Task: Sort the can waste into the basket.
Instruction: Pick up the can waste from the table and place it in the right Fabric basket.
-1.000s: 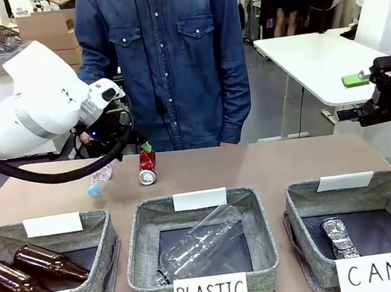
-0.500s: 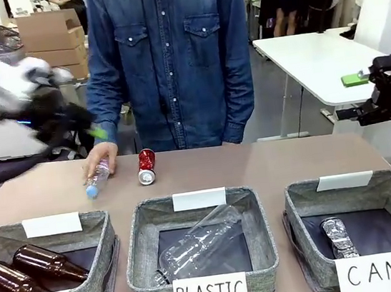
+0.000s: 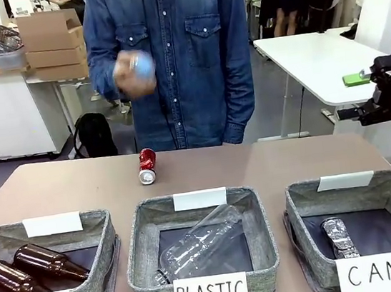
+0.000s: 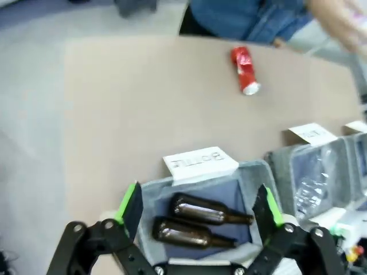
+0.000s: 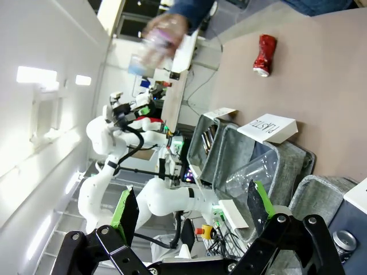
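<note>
The small dented red metal can lies end-on beyond the left pincer, farther from the right pincer; both gape apart.

Brown table: red can, three baskets

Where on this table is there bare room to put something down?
Bare tabletop runs right of the red can, behind the PLASTIC basket and CAN basket; another patch lies left of the can, behind the BOTTLE basket. The near edge is crowded with baskets.
</note>
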Motion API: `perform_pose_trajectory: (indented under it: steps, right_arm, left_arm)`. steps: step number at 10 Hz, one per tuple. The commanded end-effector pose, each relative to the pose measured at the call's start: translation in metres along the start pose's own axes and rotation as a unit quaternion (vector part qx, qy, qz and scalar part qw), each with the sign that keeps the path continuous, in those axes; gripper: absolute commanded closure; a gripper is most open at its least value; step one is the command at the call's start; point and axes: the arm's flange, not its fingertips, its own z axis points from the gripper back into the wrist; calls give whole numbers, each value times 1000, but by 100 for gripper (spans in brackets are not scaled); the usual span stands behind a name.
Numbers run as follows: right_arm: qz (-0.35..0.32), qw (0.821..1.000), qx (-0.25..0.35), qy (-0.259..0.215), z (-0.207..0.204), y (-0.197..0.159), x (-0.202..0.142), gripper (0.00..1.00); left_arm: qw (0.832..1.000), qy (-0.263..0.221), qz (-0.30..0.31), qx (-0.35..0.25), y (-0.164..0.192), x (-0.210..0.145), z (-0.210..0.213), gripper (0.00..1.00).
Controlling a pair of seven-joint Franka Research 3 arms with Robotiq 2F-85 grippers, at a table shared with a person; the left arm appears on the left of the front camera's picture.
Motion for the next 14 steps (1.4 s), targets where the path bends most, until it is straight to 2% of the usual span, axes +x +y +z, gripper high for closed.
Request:
perform_pose_trajectory:
  steps: [1,4,6,14]
  right_arm:
    - [10,1000,1,5,1,1,1,0]
    - [10,1000,1,5,1,1,1,0]
    - [10,1000,1,5,1,1,1,0]
    - [10,1000,1,5,1,1,1,0]
  left_arm:
    - [999,-1,9,-35,9,-4,37,0]
    - [992,37,18,-117,29,4,52,0]
    - [984,58,16,-165,41,13,45,0]
    - [982,64,22,-176,46,18,38,0]
